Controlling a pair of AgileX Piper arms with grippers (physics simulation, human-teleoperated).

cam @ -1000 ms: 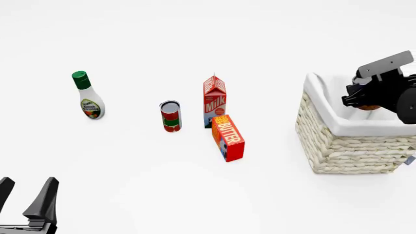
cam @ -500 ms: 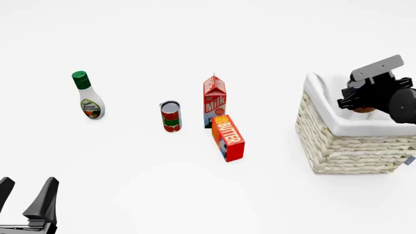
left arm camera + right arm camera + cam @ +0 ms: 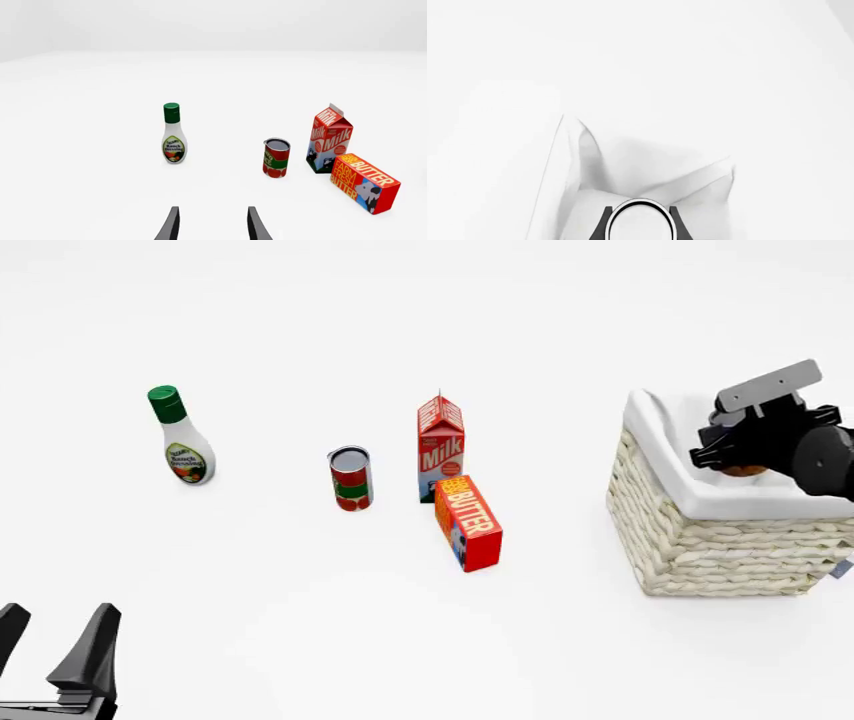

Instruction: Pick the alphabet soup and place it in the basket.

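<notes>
The alphabet soup can [image 3: 640, 222] shows its silvery-white top between my right gripper's fingers [image 3: 606, 226]. In the front view only a sliver of its orange-brown label [image 3: 743, 469] shows below my right gripper [image 3: 738, 457]. That gripper is shut on the can and holds it inside the mouth of the pale woven basket [image 3: 707, 540], above the white lining [image 3: 627, 170]. My left gripper [image 3: 51, 640] is open and empty at the near left; it also shows in the left wrist view [image 3: 212, 227].
A red-and-green can [image 3: 351, 478], a milk carton [image 3: 441, 447] and a butter box [image 3: 469, 522] stand mid-table, left of the basket. A dressing bottle [image 3: 178, 437] stands at the far left. They also show in the left wrist view: can [image 3: 276, 157], bottle [image 3: 173, 134].
My right gripper has shifted slightly left and down with the can, deeper over the basket's lining. The left arm and the table objects have not moved.
</notes>
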